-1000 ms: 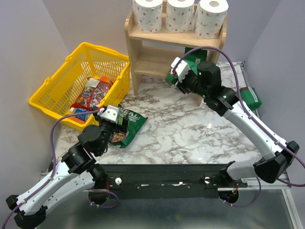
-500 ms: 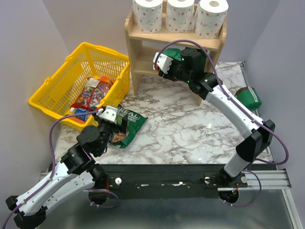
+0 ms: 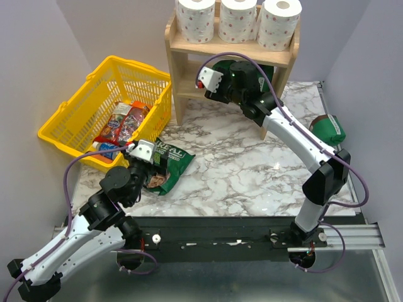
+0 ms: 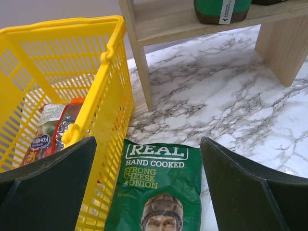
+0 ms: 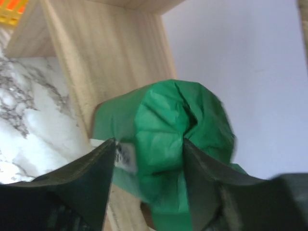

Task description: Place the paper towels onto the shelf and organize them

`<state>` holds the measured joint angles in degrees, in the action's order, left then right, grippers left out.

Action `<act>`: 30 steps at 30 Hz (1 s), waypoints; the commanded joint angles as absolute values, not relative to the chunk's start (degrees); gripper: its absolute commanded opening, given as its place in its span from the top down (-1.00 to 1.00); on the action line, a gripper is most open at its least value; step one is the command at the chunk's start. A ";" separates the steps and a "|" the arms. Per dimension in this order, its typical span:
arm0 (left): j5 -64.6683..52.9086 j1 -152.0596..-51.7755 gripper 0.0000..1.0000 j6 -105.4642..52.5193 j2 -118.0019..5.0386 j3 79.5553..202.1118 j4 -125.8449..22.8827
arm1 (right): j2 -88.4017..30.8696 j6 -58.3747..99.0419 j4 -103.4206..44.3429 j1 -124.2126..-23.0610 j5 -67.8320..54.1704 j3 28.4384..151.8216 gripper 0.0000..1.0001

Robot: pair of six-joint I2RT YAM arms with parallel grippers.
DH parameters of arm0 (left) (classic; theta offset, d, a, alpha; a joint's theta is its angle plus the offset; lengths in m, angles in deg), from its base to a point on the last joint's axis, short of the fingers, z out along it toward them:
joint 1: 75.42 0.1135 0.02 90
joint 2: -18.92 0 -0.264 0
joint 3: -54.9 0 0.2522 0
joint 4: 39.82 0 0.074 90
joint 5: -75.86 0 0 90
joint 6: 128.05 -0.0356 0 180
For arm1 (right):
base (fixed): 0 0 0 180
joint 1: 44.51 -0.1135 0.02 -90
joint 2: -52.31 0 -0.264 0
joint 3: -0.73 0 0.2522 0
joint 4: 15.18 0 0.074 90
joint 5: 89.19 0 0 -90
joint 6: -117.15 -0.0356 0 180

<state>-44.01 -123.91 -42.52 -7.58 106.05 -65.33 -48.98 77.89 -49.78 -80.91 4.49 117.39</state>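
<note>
Three white paper towels [image 3: 238, 20] with pink dotted print stand upright in a row on the top tier of the wooden shelf [image 3: 182, 66]. My right gripper [image 3: 221, 74] reaches into the shelf's lower tier. In the right wrist view the right gripper [image 5: 149, 159] is opening around a dark green wrapped package [image 5: 173, 130], close to the shelf's side panel [image 5: 96, 62]. That package also shows in the left wrist view [image 4: 221, 9], on the lower tier. My left gripper [image 4: 147, 142] is open and empty, above a green crisp bag [image 4: 159, 187].
A yellow plastic basket [image 3: 75, 119] with snack packets stands left of the shelf, close to my left gripper [image 3: 151, 170]. The green crisp bag [image 3: 171, 162] lies on the marble table beside it. Another dark green package [image 3: 329, 129] lies at the table's right edge.
My right arm has swung left and toward the shelf, carrying the green package from in front of the shelf into the lower tier. The left arm has not moved.
</note>
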 commanded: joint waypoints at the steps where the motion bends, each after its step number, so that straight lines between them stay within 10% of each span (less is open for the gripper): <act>1: -43.14 -123.85 -0.98 -41.74 -7.01 107.16 -64.57 | -50.25 81.20 -46.26 -81.16 8.63 119.87 -0.40; 8: -43.41 -123.85 -0.98 -41.83 -7.09 106.98 -64.57 | -49.73 80.50 -47.40 -82.21 10.12 123.21 -0.56; 18: -43.94 -123.85 -0.98 -42.01 -7.44 106.90 -64.57 | -48.32 80.50 -45.65 -86.43 4.68 120.05 -0.10; 30: -43.94 -123.93 -0.98 -42.18 -7.71 106.72 -64.48 | -60.27 79.45 -41.43 -84.94 17.94 125.67 -0.03</act>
<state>-44.03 -123.91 -42.52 -7.60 106.07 -65.33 -57.33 80.16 -43.45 -86.25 11.77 122.96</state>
